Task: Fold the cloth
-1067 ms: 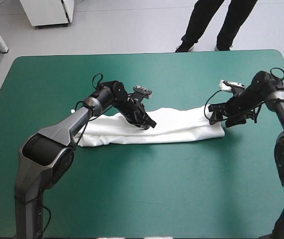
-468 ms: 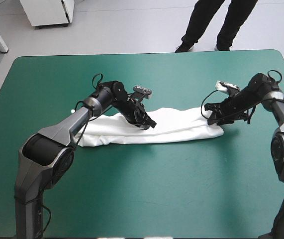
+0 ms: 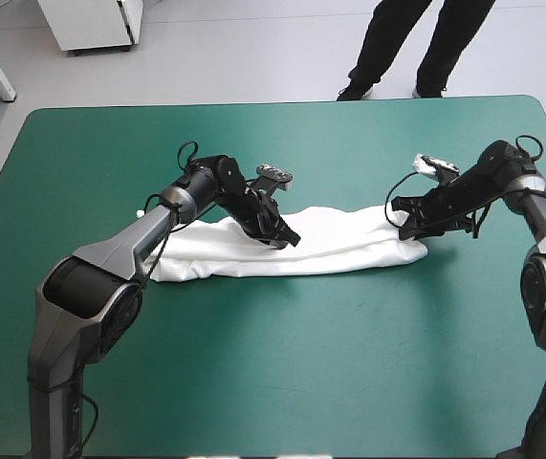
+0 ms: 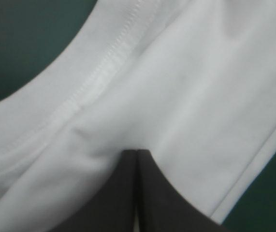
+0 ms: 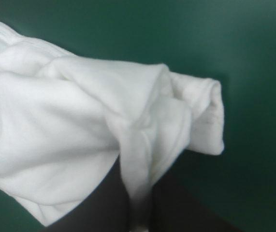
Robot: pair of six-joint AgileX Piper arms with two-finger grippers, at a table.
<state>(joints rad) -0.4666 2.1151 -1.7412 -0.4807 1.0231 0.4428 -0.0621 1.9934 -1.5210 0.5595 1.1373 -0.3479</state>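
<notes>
The white T-shirt (image 3: 339, 244) lies as a long folded band across the middle of the table, running left to right. My left gripper (image 3: 290, 236) rests on the band's middle, shut on nothing. A pucker of cloth gathers at the left gripper's (image 4: 137, 152) tips, beside a stitched hem. My right gripper (image 3: 404, 222) is at the band's right end, shut on the T-shirt (image 5: 55, 121). A bunched fold runs down between the right gripper's (image 5: 138, 193) black fingers.
The teal-green cover (image 3: 301, 363) shows on every side of the band, widest toward the near edge. The band's left end (image 3: 163, 268) lies flat under my left arm.
My right gripper has shut on the band's right end and shifted slightly left, drawing that end in a little. The left gripper has stayed where it was, still shut.
</notes>
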